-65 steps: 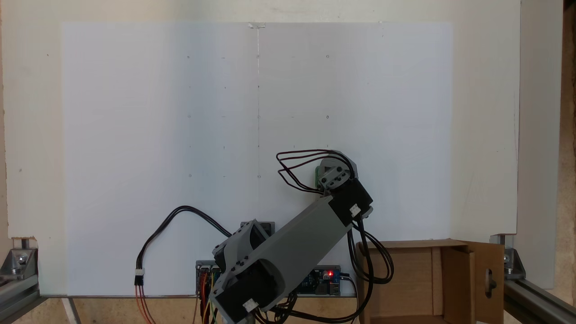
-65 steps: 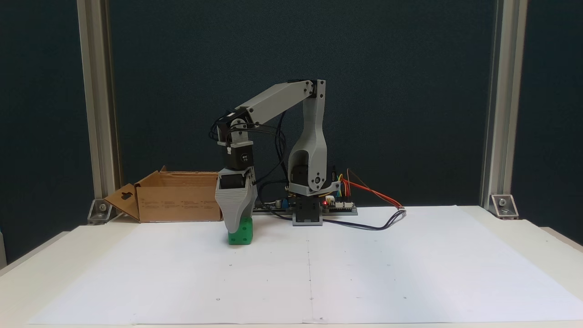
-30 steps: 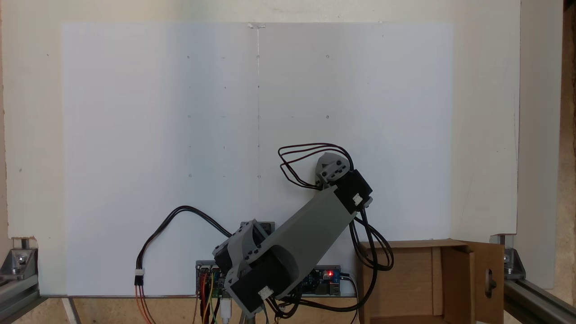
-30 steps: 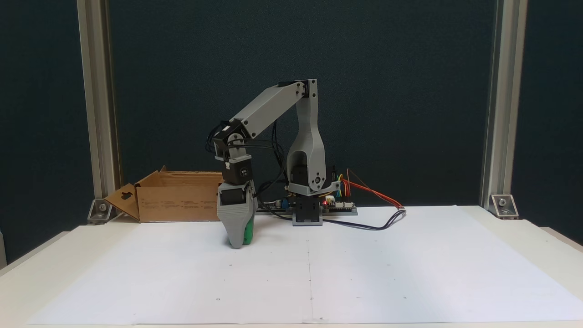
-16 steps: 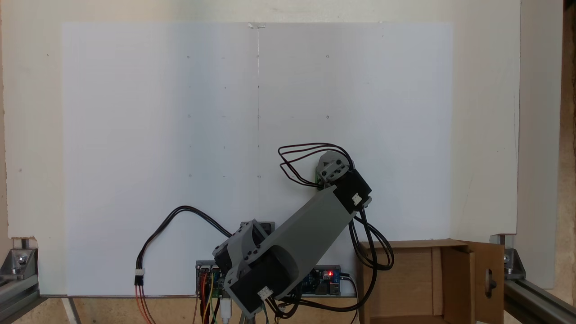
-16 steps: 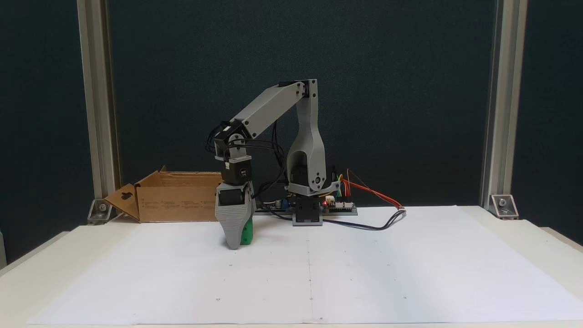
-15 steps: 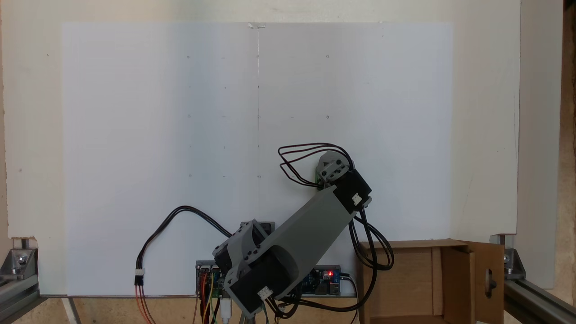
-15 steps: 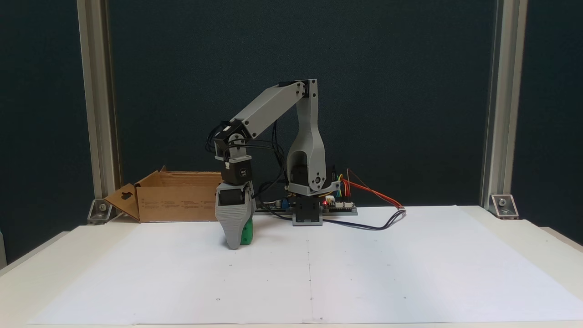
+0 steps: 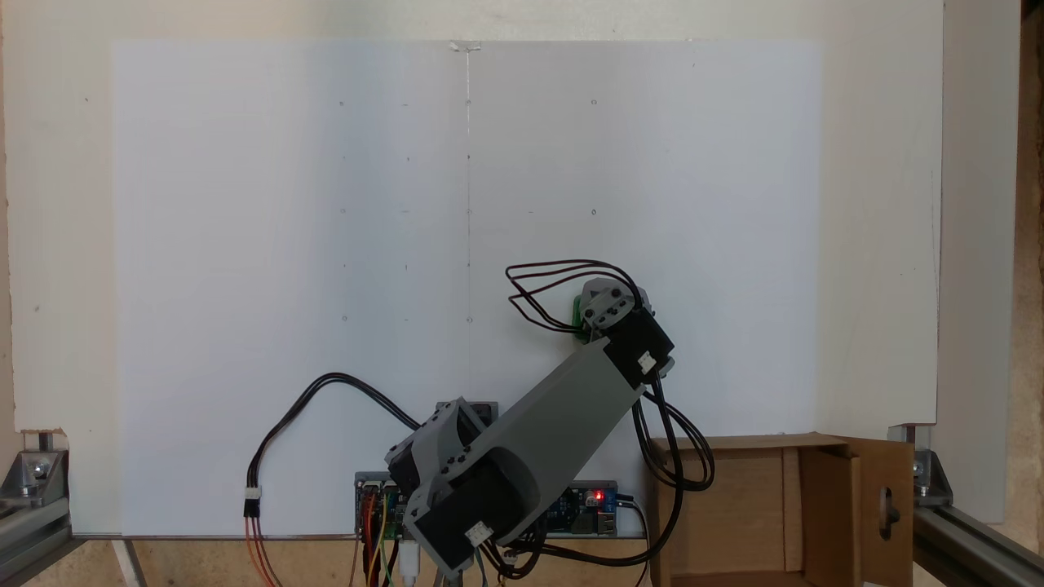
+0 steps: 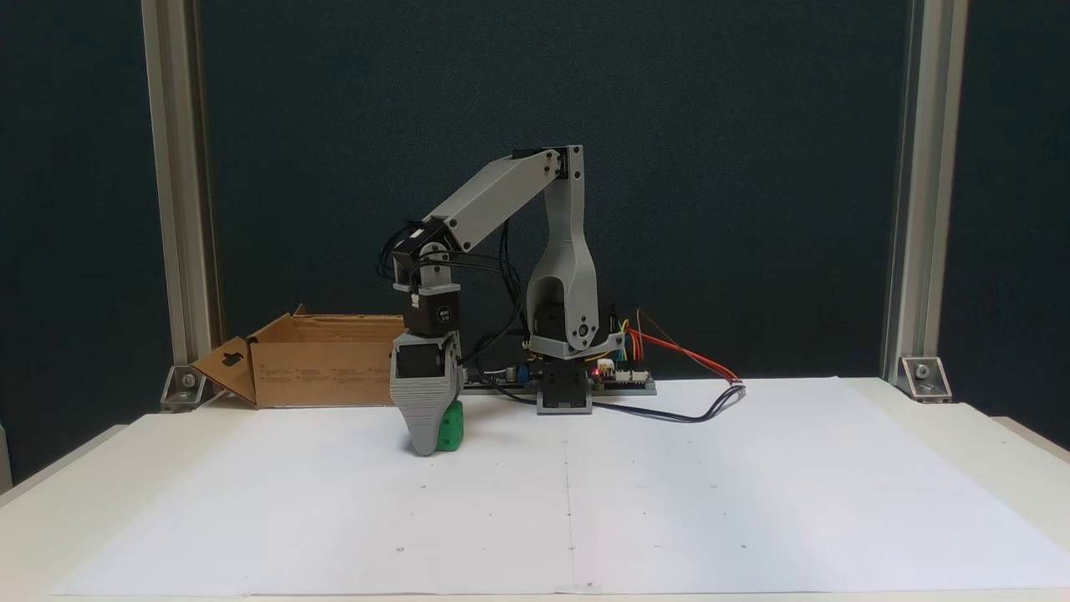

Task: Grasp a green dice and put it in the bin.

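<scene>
The green dice (image 10: 452, 426) rests on the white paper, half hidden behind the broad grey finger (image 10: 424, 410) of my gripper (image 10: 435, 445), which points straight down with its tip at the paper. The second jaw is hidden behind the first, so the grip does not show. From above, only a green sliver of the dice (image 9: 577, 315) peeks out left of the wrist (image 9: 608, 306). The bin (image 10: 330, 372) is an open brown cardboard box standing behind and to the left of the gripper; in a fixed view the bin (image 9: 738, 443) sits at the bottom right.
A bin flap (image 9: 864, 489) with a cut-out hole folds outward. Black cables (image 9: 677, 465) loop from the wrist over the bin's edge. The controller board (image 10: 623, 376) with a red light stands beside the arm base. Aluminium posts (image 10: 171, 209) flank the table.
The gripper has come down around the dice since 2.2 s ago. In the last half second the wrist shifted slightly and a little more of the dice shows.
</scene>
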